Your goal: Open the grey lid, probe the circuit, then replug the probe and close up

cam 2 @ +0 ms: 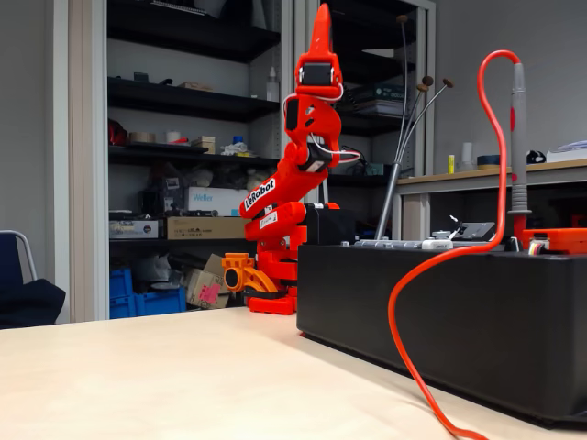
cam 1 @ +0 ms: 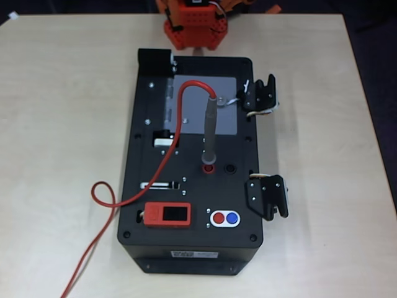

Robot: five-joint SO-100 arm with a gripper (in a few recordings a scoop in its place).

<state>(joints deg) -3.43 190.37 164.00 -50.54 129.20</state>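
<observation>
Orange SO-100 arm (cam 2: 284,202) is folded up tall at the far end of the table w/ its gripper (cam 2: 320,32) pointing straight up in the fixed view, well apart from everything; fingers look pressed together into one spike, nothing between them. Flat light-grey rectangular lid (cam 1: 205,105) lies shut & flush on the far part of the black box (cam 1: 192,248), approx centre in the overhead view. Its small knob can't be made out, probably hidden by the probe. Slim grey pen-shaped probe (cam 1: 210,133) stands upright, tip plugged into the red round socket (cam 1: 208,167) just near of the lid. Its thin red cable (cam 1: 102,198) arches off the top, runs left across the box top & loops on the wood table (cam 1: 62,93) near-left. Judgement: lid is thin, stiff, light plastic, swings on a hinge, so take it by the knob & lift gently, no force. Probe is light, rigid, smooth, prob. slippery: pinch mid-shaft, pull straight up out of the socket. Cable is soft & draggy, could tug the probe sideways or snag the lid.
</observation>
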